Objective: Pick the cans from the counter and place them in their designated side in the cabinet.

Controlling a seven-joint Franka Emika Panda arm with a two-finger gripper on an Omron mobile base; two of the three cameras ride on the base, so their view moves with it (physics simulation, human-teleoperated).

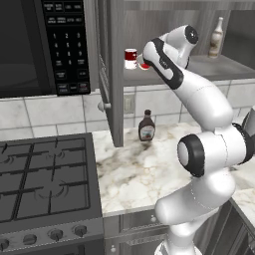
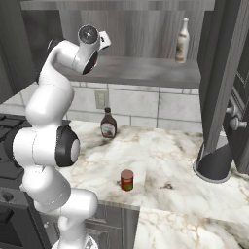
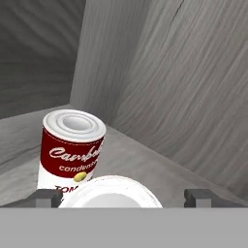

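On the left part of the grey cabinet shelf (image 1: 219, 69) a bright red can (image 1: 144, 65) peeks out from behind my wrist. In the hand view its white rimmed top (image 3: 110, 193) sits low between the fingertips (image 3: 46, 197) of my gripper (image 3: 123, 197), which is open around it; whether the fingers touch it I cannot tell. Just beyond it stands a half-white, half-dark-red soup can (image 3: 71, 147), also visible on the shelf (image 1: 130, 59). A darker red can (image 2: 127, 180) stands upright near the front edge of the marble counter (image 2: 170, 160).
A brown sauce bottle (image 1: 146, 126) stands on the counter by the tiled wall. A pale bottle (image 2: 182, 41) is at the shelf's right end. The tall cabinet door (image 1: 112, 74) hangs open left of the shelf. Microwave (image 1: 30, 45) and gas stovetop (image 1: 45, 179) lie to the left.
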